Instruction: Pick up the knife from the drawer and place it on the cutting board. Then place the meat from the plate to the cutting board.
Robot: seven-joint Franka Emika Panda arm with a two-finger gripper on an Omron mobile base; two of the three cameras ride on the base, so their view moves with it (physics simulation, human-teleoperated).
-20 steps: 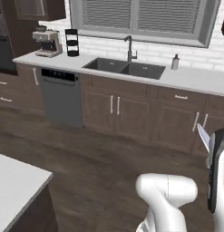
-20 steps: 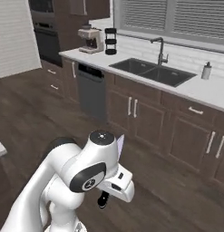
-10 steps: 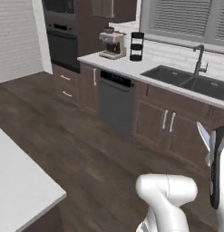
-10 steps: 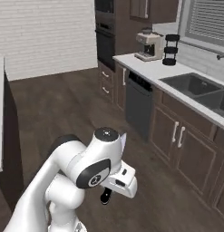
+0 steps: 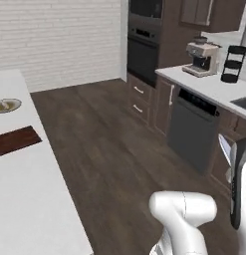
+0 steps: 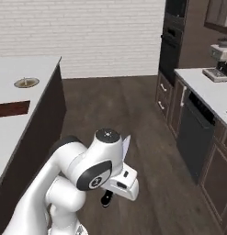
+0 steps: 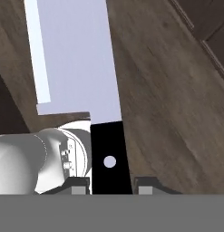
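Hand view shows the pincer (image 7: 111, 183) clamped on the knife (image 7: 109, 158), so pickup looks done; cutting board (image 5: 15, 141) is bare, meat (image 5: 3, 105) sits on the plate (image 5: 15, 102).

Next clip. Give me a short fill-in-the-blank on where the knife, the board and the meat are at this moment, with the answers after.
1. The gripper has its jaws shut on the black ____ of the knife.
2. The meat lies on the ____.
3. The cutting board lies on the white island counter with ____ on it.
4. In the hand view, the surface behind the blade is the dark wood ____.

Missing words: handle; plate; nothing; floor
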